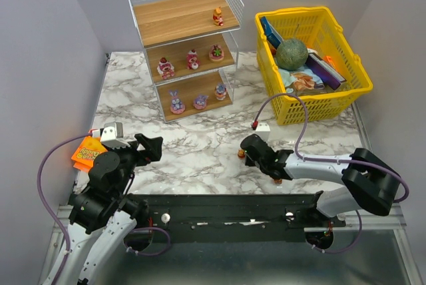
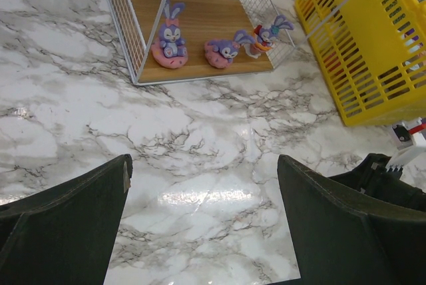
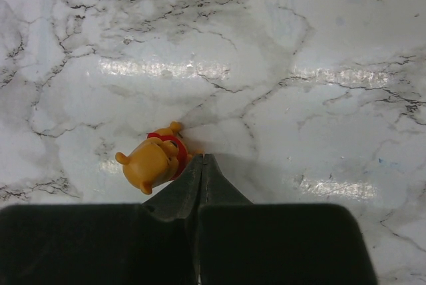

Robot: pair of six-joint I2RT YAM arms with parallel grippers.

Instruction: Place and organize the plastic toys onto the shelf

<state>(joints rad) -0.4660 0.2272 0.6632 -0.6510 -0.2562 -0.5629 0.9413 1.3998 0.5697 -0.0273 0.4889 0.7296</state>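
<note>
The white wire shelf [image 1: 183,5] stands at the back centre. Its top board holds one orange-yellow toy [image 1: 217,16]. The middle board holds three red-pink toys [image 1: 192,60]. The bottom board holds three purple bunny toys [image 1: 200,102], which also show in the left wrist view [image 2: 172,35]. An orange-yellow bear toy [image 3: 154,160] lies tipped over on the marble, touching the left side of my right gripper [image 3: 202,158]. That gripper is shut with nothing between its fingers, low over the table [image 1: 245,152]. My left gripper [image 2: 205,165] is open and empty above the front left of the table [image 1: 150,146].
A yellow lattice basket [image 1: 346,98] at the back right holds a green ball [image 1: 291,52] and packets. A flat orange packet [image 1: 86,152] lies at the left edge beside my left arm. A purple cable loops from my right arm towards the basket.
</note>
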